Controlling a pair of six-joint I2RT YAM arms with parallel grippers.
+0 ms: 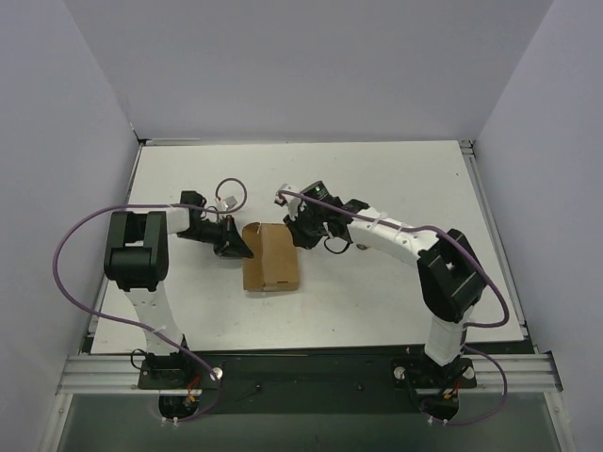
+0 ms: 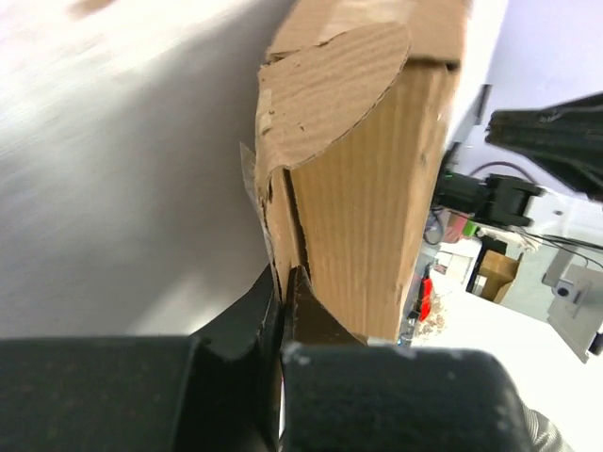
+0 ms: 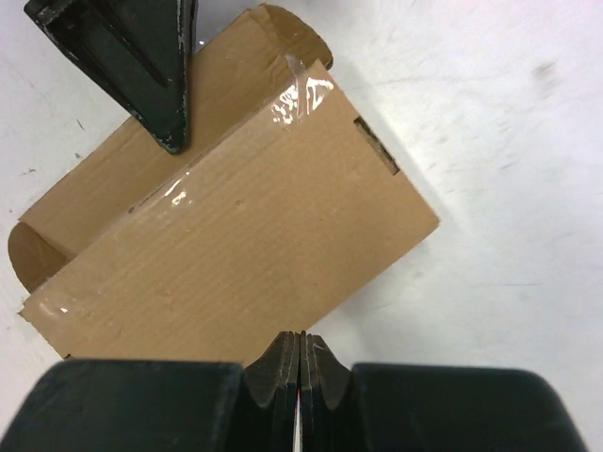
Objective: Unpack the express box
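Left tool pinches express box flap; peel slowly. Press your closed, empty right tool against box.

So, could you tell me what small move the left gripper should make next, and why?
Probably a short, slow pull of the left gripper up and away from the box, to peel the flap open. It is shut with the flap's edge apparently pinched between its fingers, clear tape lies along the seam, and the right gripper, shut, sits by the opposite side and could brace it.
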